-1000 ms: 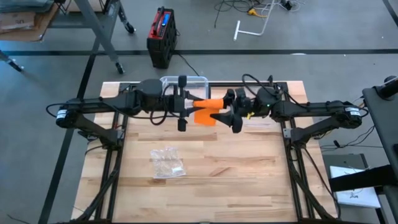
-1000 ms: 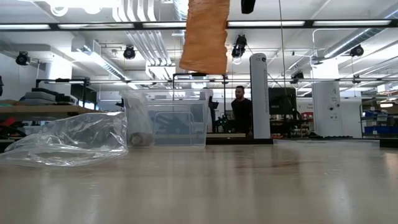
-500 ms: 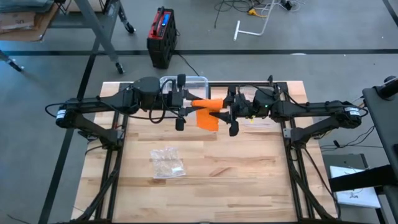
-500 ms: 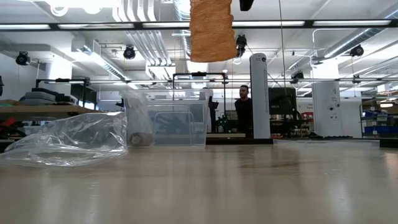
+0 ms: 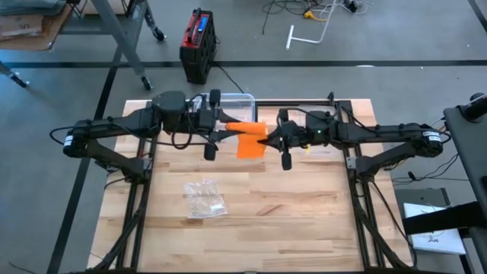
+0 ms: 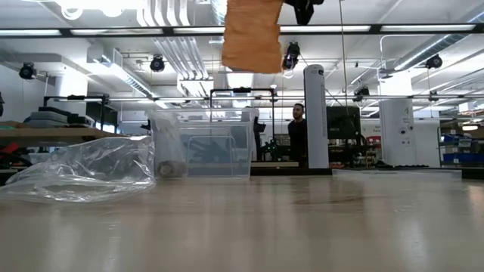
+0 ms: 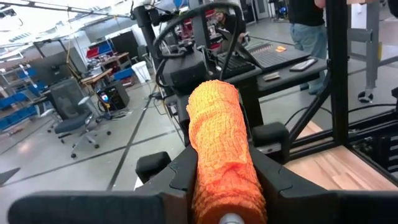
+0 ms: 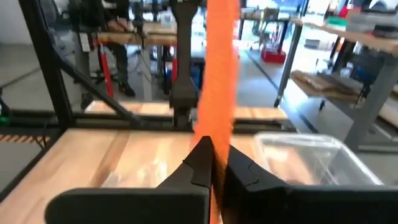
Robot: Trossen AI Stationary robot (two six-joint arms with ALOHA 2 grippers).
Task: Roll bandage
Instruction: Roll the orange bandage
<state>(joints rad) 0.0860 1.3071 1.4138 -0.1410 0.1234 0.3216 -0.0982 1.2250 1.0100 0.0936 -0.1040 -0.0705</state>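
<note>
An orange bandage is held high above the table's far middle. Its rolled part (image 5: pixel 242 125) (image 7: pixel 221 143) sits between the fingers of my left gripper (image 5: pixel 227 128) (image 7: pixel 224 177), which is shut on it. A loose strip (image 5: pixel 251 145) (image 6: pixel 252 34) hangs down from the roll, well clear of the table. My right gripper (image 5: pixel 267 139) (image 8: pixel 214 152) comes from the right and is shut on this strip. My left gripper pinches the roll's two long sides (image 7: pixel 202 168) between its two fingers, which lie along the roll. They reach level from the table's left, and the roll juts out past the fingertips, lifted clear. My right gripper pinches the loose strip (image 8: pixel 217 124) between its shut fingers, coming level from the table's right. The strip passes edge-on between the fingertips (image 8: pixel 200 152) and runs on past them. It hangs clear of the table.
A clear plastic bin (image 5: pixel 228 101) (image 6: pixel 215 143) stands at the table's far edge, behind the grippers. A crumpled clear plastic bag (image 5: pixel 204 199) (image 6: pixel 83 170) lies on the wood left of the middle. A person (image 6: pixel 296 132) stands in the room beyond.
My right gripper has shut on the hanging strip, its wide fingers closing as it went down. My left gripper has gone a little toward the left with the roll. The strip has swung slightly.
</note>
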